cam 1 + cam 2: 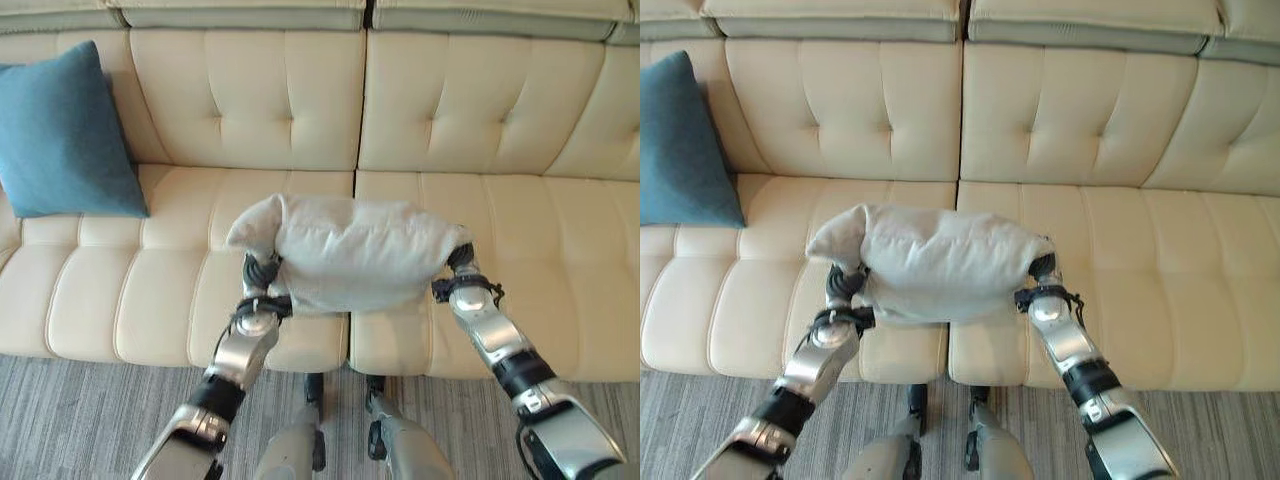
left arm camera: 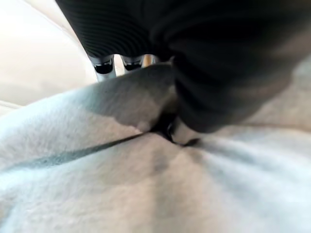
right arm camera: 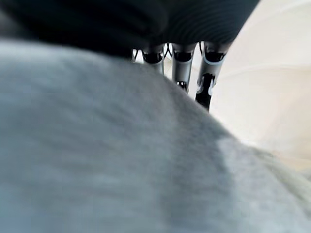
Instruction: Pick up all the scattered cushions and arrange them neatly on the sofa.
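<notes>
white cushion (image 1: 350,250) over near sofa (image 1: 560,260) edge | left hand (image 1: 262,272), right hand (image 1: 461,262) at its ends, grips unclear | blue cushion (image 1: 60,135) far left

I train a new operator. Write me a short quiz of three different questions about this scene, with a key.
1. True or false: the blue cushion leans on the sofa backrest, at the robot's left.
2. What carries the white cushion?
A. left hand alone
B. both hands, one at each end
C. right hand alone
3. Fill in: the white cushion is held over the sofa's ____.

Key: 1 true; 2 B; 3 seat.
</notes>
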Tool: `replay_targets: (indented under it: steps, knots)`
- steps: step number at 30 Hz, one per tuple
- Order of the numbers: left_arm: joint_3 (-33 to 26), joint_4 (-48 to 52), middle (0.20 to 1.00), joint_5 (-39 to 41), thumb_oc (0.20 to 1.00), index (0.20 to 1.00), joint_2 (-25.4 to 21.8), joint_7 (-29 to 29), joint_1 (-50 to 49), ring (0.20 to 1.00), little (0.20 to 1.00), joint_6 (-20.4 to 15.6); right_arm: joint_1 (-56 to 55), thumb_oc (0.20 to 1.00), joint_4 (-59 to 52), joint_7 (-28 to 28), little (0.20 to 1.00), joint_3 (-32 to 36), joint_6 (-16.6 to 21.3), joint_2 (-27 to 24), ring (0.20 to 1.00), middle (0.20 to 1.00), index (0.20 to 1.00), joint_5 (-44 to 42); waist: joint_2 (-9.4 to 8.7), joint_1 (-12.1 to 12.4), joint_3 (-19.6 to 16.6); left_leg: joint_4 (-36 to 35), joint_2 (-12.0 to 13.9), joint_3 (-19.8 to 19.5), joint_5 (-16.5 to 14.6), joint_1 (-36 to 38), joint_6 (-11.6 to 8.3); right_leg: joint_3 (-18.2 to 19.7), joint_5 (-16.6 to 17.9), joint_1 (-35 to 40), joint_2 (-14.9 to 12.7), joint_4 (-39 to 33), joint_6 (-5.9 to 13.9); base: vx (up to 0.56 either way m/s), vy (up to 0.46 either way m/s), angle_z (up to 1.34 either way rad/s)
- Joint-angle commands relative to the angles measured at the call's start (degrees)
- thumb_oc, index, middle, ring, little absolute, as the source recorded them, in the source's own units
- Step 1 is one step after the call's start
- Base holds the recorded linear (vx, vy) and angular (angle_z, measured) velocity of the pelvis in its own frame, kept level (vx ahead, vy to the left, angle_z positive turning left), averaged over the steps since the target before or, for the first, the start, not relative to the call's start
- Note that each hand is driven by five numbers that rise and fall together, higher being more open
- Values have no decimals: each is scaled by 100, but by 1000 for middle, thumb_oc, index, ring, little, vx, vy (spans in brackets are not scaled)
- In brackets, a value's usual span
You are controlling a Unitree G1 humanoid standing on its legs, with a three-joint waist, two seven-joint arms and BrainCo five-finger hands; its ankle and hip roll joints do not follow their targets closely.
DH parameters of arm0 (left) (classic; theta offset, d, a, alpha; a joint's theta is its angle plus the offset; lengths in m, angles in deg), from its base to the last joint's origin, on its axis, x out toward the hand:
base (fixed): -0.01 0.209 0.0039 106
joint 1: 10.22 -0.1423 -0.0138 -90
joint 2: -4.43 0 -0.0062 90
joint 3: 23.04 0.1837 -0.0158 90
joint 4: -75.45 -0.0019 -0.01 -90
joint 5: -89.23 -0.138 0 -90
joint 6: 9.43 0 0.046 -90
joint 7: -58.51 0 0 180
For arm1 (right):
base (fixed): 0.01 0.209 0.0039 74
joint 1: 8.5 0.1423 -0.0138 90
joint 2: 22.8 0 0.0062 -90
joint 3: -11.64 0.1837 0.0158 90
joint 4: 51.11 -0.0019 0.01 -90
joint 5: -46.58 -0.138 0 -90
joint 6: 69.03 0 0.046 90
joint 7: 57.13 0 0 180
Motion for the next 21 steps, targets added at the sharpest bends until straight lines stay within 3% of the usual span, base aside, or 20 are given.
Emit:
replay_targets:
  steps: [1, 4, 8, 9, 10, 11, 12, 13, 14, 17, 18, 19, 21]
  knots:
    - [372, -551, 200, -285, 200, 200, -183, -201, 1346, 200, 200, -438, 1089, 200, 233, 307, 200, -212, 344, 93, 200, 200, 200, -299, -92, 34, 134, -45, 152, -10, -370, 186, -297, 40, -1030, 305, -105, 166, 419, 0, 0, 0]
    - [506, -1374, 200, -90, 200, 200, -415, -208, 2207, 200, 200, -470, 1847, 200, 1092, 296, 200, -433, 379, 87, 200, 200, 200, -568, -96, 4, 164, -45, 183, 2, -331, 28, -339, 71, -956, 131, -76, 144, 449, 7, -4, -2]
    - [529, -2667, 200, 558, 200, 200, -532, 161, 2928, 200, 200, -469, 2710, 200, 2525, -216, 200, -1061, 159, -68, 200, 200, 200, -491, -114, 4, 132, -45, 195, 11, -282, -52, -407, 62, -881, 62, -57, 89, 462, 10, -21, -9]
    - [453, -3024, 200, 852, 200, 200, -582, 374, 3078, 200, 200, -465, 2951, 922, 2955, -386, 922, -1284, 55, -138, 922, 922, 922, -312, -109, 6, 154, -45, 202, 13, -282, -32, -424, 63, -881, 81, -54, 85, 463, 2, -30, -5]
    - [316, -3325, 536, 1249, 536, 536, -675, 566, 3174, 536, 536, -482, 3162, 1000, 3263, -563, 1000, -1498, -64, -237, 1000, 1000, 1000, -125, -112, 19, 147, -45, 203, -2, -262, -44, -435, 54, -850, 82, -56, 57, 465, 6, -26, -4]
    - [242, -3523, 821, 1575, 821, 821, -755, 752, 3202, 821, 821, -456, 3246, 1000, 3491, -758, 1000, -1667, -171, -345, 1000, 1000, 1000, -32, -114, 39, 137, -45, 204, -14, -254, -43, -443, 51, -845, 88, -53, 45, 462, 0, 0, 0]
    - [228, -3731, 1000, 1808, 1000, 1000, -900, 998, 3273, 1000, 1000, -402, 3322, 1000, 3687, -927, 1000, -1700, -256, -431, 1000, 1000, 1000, -158, -99, 42, 137, -45, 204, -32, -254, -31, -451, 44, -845, 116, -48, 17, 461, 0, 0, 0]
    - [228, -3734, 1000, 1808, 1000, 1000, -901, 1000, 3276, 1000, 1000, -402, 3324, 1000, 3688, -927, 1000, -1701, -255, -430, 1000, 1000, 1000, -158, -99, 41, 139, -45, 204, -32, -254, -30, -451, 43, -845, 118, -48, 16, 461, 0, 0, 0]
    - [37, -3889, 1000, 2094, 1000, 1000, -1407, 1216, 3185, 1000, 1000, -345, 3278, 1000, 3796, -937, 1000, -1428, -299, -771, 1000, 1000, 1000, -549, -79, 53, 116, -45, 200, -42, -273, 36, -464, 27, -866, 176, -44, 8, 469, 32, 8, 2]
    - [-437, -3746, 1000, 2298, 1000, 1000, -1893, 1398, 2647, 1000, 1000, -354, 2615, 1000, 3553, -670, 1000, -430, -94, -1086, 1000, 1000, 1000, -1391, 6, 37, 84, -45, 195, -37, -351, 181, -460, 25, -931, 324, -45, 8, 482, 44, 21, -2]
    - [-433, -3736, 1000, 2296, 1000, 1000, -1893, 1396, 2633, 1000, 1000, -352, 2589, 1000, 3532, -662, 1000, -419, -100, -1083, 1000, 1000, 1000, -1389, -2, 36, 67, -45, 189, -38, -336, 165, -457, 23, -921, 309, -51, 8, 481, 36, 32, 1]
    - [-611, -3480, 1000, 1802, 1000, 1000, -2208, 1520, 2030, 1000, 1000, -321, 1928, 1000, 2952, -559, 1000, 155, 150, -1257, 1000, 1000, 1000, -1575, 61, 26, 56, -45, 186, -36, -386, 265, -453, 12, -975, 421, -65, 8, 482, 27, 38, 1]
    - [-862, -2877, 1000, 1266, 1000, 1000, -2374, 1535, 1253, 1000, 1000, -366, 1131, 1000, 2362, -440, 1000, 604, 378, -1565, 1000, 1000, 1000, -1368, 112, 28, -18, -45, 163, -30, -412, 321, -445, -30, -1001, 492, -99, 8, 487, 37, 47, 3]
